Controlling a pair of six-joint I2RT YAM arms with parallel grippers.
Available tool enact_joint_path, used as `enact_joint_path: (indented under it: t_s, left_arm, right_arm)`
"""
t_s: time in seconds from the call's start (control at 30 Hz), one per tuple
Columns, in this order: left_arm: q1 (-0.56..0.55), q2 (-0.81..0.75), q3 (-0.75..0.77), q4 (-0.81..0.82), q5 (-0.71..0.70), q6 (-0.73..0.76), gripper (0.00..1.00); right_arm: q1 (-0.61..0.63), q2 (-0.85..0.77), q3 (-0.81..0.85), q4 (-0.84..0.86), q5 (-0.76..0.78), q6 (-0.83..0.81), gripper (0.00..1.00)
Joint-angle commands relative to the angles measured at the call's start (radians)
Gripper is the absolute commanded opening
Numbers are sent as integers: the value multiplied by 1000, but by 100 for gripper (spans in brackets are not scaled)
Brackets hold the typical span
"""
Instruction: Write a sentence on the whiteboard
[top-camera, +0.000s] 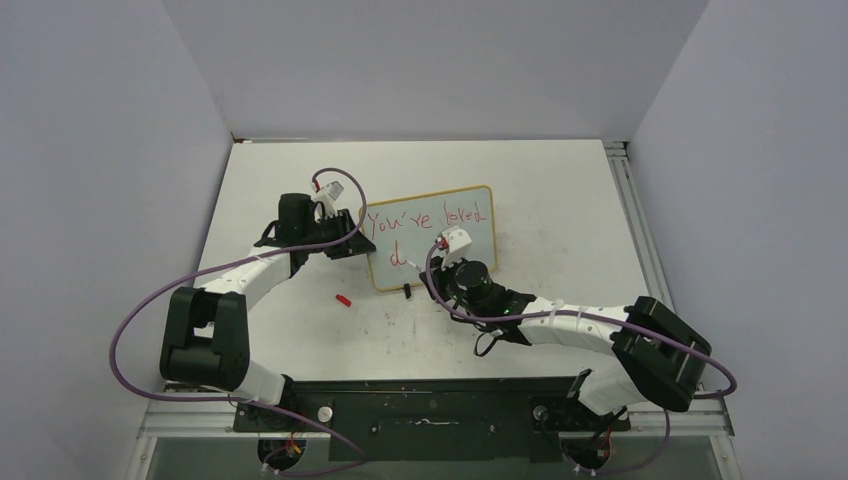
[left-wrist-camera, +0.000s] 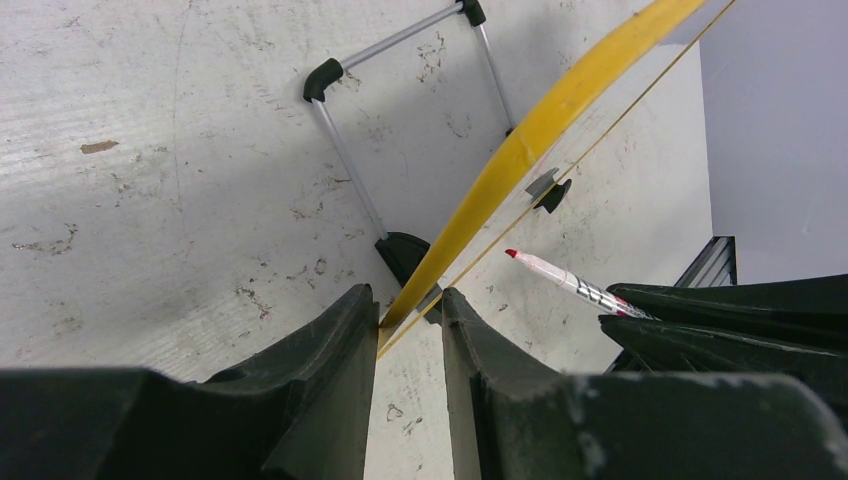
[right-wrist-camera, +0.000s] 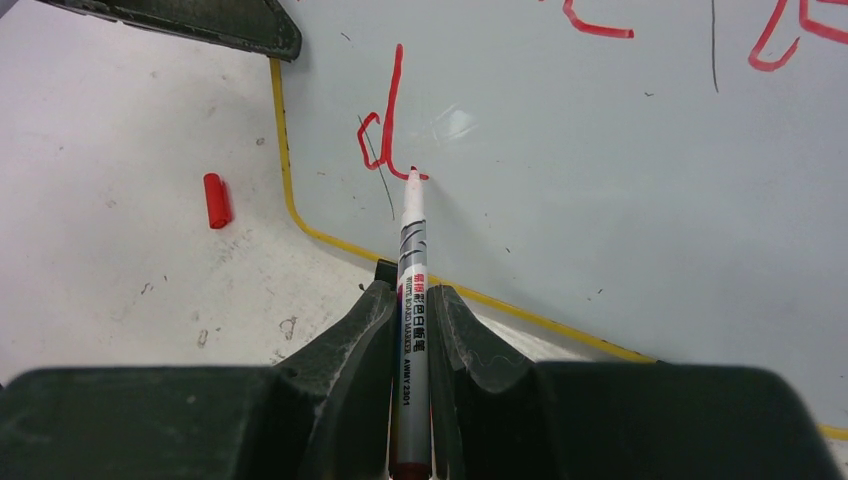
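Bright, even light; soft shadows; faint glare on the whiteboard (right-wrist-camera: 600, 190)

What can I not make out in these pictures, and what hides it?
- Left wrist view: the whiteboard stands edge-on, so its written face is hidden.
- Right wrist view: the top edge cuts off the sentence's first line; the bottom edge cuts off the marker's rear end.
- Top view: the right arm covers part of the whiteboard's lower edge.
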Motion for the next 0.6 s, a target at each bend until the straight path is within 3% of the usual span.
enact_joint_path:
  t_s: [0.0, 0.57]
  left_arm:
    - [-4, -42, 48, 1, 9, 11, 28]
    - [-4, -45, 49, 1, 9, 11, 28]
  right_arm:
    - [-4, 20, 31, 75, -3, -10, 5]
    - [-3, 66, 37, 107, 39, -7, 5]
